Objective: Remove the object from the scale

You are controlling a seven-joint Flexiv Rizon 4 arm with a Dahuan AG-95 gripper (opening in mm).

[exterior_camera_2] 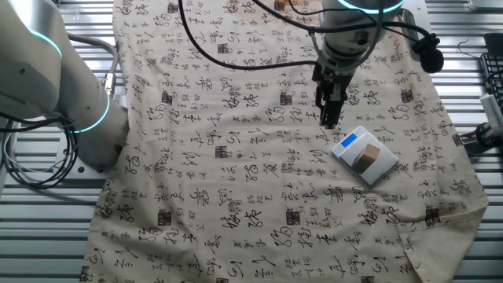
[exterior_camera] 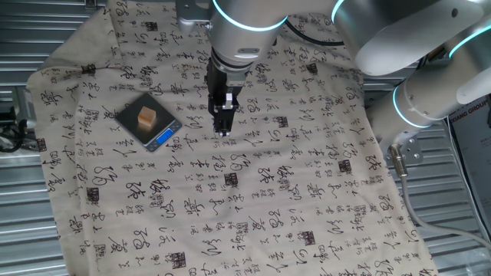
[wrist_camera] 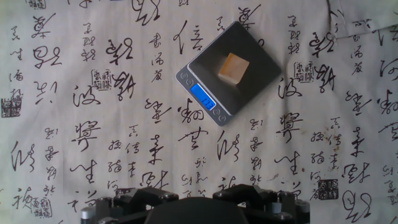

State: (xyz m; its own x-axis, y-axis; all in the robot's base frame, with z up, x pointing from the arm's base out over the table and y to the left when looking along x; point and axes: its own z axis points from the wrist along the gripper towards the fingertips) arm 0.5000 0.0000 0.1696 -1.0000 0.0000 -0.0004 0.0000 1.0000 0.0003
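While the cube (exterior_camera: 147, 116) sits on the scale's (exterior_camera: 130, 123) dark plate, near its middle, we see the pincer (exterior_camera: 223, 132) hanging beside the scale, over the cloth-covered counter (exterior_camera: 307, 199) (calligraphy print), holding nothing; it is released, not clenched.

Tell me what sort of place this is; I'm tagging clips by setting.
Probably a robotics lab bench set up for tests: a metal-slatted table draped with a calligraphy-print cloth, a pocket scale bearing a small wooden cube, and cabled robot arms.
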